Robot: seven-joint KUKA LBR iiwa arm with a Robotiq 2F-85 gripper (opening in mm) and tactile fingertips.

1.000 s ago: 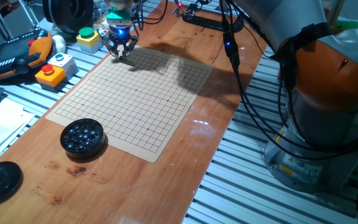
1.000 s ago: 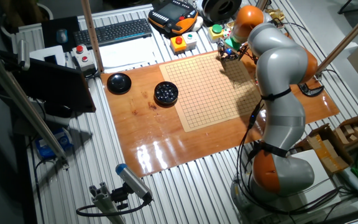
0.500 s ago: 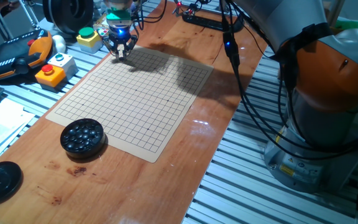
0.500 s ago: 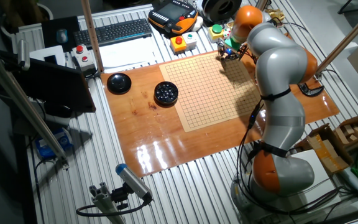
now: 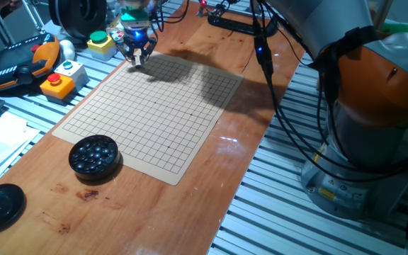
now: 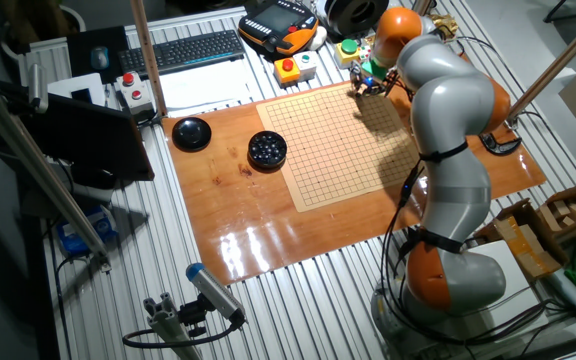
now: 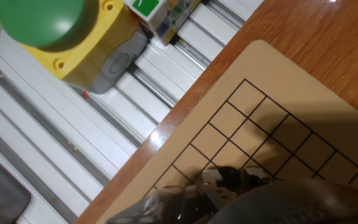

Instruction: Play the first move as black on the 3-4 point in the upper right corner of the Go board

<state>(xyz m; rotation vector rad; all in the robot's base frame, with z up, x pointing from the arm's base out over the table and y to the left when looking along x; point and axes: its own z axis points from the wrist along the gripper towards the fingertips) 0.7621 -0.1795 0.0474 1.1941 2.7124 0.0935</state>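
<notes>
The hand view best shows the upper right corner (image 7: 263, 53) beneath the gripper (image 7: 225, 186).

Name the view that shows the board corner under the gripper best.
The hand view: the board corner fills the lower right of the picture, with sharp grid lines and margin. Both fixed views show it small, with the gripper over it.
</notes>
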